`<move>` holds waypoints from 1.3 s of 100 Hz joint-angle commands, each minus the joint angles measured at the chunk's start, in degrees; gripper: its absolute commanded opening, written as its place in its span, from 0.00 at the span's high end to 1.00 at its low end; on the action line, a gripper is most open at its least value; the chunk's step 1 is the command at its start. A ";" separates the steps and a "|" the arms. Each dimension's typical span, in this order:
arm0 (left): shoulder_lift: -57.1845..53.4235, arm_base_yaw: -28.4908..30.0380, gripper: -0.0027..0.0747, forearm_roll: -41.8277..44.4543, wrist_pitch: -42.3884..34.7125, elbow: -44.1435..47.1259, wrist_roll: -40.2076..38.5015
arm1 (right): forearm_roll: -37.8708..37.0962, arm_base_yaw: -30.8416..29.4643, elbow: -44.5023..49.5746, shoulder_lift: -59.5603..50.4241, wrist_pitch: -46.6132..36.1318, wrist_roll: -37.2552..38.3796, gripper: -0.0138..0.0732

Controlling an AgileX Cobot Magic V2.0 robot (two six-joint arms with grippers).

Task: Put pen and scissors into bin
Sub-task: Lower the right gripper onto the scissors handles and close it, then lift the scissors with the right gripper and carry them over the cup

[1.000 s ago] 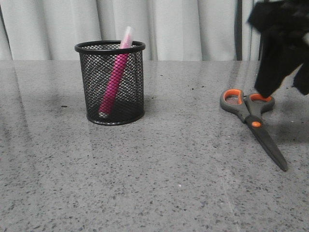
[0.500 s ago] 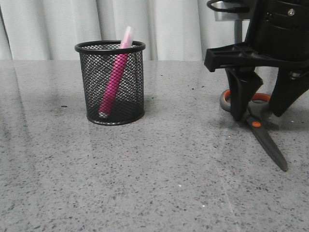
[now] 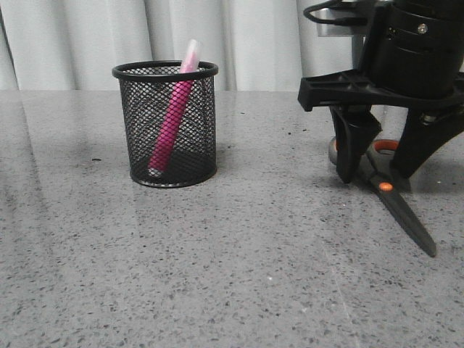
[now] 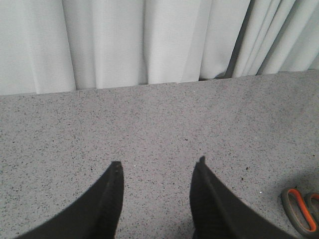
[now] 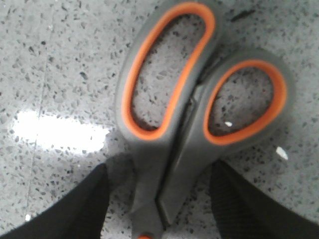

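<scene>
The black mesh bin (image 3: 165, 123) stands upright at the back left of the table. The pink pen (image 3: 172, 119) leans inside it, its pale cap poking above the rim. The scissors (image 3: 407, 216) lie flat at the right, blades pointing toward the front. My right gripper (image 3: 384, 168) is down over them, open. Its fingers (image 5: 82, 211) straddle the grey neck of the scissors (image 5: 169, 124) just below the orange-lined loops, with a gap on each side. My left gripper (image 4: 159, 163) hangs open over bare tabletop, and one scissors handle (image 4: 299, 217) shows at the corner of its view.
A pale curtain (image 3: 254, 40) hangs behind the table's far edge. The grey speckled tabletop (image 3: 217, 261) stretches between the bin and the scissors.
My right arm has come down from the upper right onto the scissors' handles, fingers spread to either side. The bin and pen have not moved.
</scene>
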 commanded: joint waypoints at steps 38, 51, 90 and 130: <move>-1.35 0.18 0.59 -0.64 -3.85 -1.70 -0.46 | -0.47 0.11 -1.55 -0.17 0.24 -0.20 0.73; -1.35 0.18 0.59 -0.64 -3.85 -1.70 -0.46 | -1.73 0.11 -1.55 -0.17 1.50 -1.52 0.92; -1.35 0.18 0.59 -0.64 -3.75 -1.70 -0.46 | -4.07 0.11 1.36 -11.65 -7.09 -1.52 0.92; -1.35 0.18 0.59 -0.64 -3.95 -1.70 -0.46 | -4.07 4.28 12.19 -27.27 -50.80 -1.68 0.93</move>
